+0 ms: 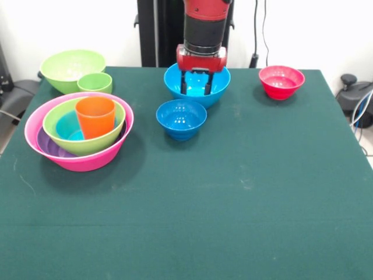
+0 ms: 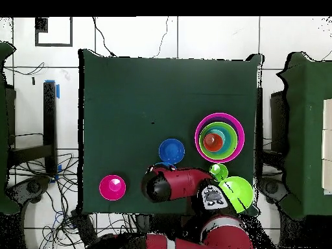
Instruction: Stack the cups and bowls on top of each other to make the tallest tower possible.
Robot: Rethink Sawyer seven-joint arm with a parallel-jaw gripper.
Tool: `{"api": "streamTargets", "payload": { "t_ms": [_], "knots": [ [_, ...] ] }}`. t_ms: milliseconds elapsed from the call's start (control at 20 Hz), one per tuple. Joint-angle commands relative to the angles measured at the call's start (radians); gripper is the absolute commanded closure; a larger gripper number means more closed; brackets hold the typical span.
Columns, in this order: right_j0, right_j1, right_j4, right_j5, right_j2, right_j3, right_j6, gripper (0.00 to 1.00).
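My gripper (image 1: pixel 195 86) hangs open and empty, its two black fingers (image 1: pixel 183 83) down inside the larger blue bowl (image 1: pixel 197 99) at the table's far middle. A smaller blue bowl (image 1: pixel 181 118) sits just in front of it and also shows in the overhead view (image 2: pixel 171 151). The tower stands at the left: a pink bowl (image 1: pixel 81 160) holds a purple bowl (image 1: pixel 49 146), a lime green bowl (image 1: pixel 87 143), a small blue bowl (image 1: pixel 67 125) and the upright orange cup (image 1: pixel 95 115). In the overhead view the orange cup (image 2: pixel 212 141) sits in the pink bowl (image 2: pixel 237 137).
A big lime green bowl (image 1: pixel 73 67) sits at the far left corner, with the light green cup (image 1: pixel 95 83) touching its front. A small red bowl (image 1: pixel 281 81) stands at the far right. In the overhead view the arm (image 2: pixel 178 183) covers the larger blue bowl.
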Motion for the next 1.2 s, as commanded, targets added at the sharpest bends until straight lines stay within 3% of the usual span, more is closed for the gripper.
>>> {"api": "streamTargets", "payload": {
  "t_ms": [50,400,700,1050,1200],
  "knots": [
    [-0.049,0.031,0.034,0.047,0.138,-0.138,0.043,0.00],
    [-0.094,0.048,0.012,0.046,0.183,-0.152,0.019,0.00],
    [-0.079,0.034,0.033,0.092,0.166,-0.147,0.046,0.00],
    [-0.054,-0.111,0.069,0.171,0.137,-0.034,0.078,0.00],
    [-0.061,-0.120,0.078,0.203,0.151,-0.037,0.062,0.00]
  ]
}}
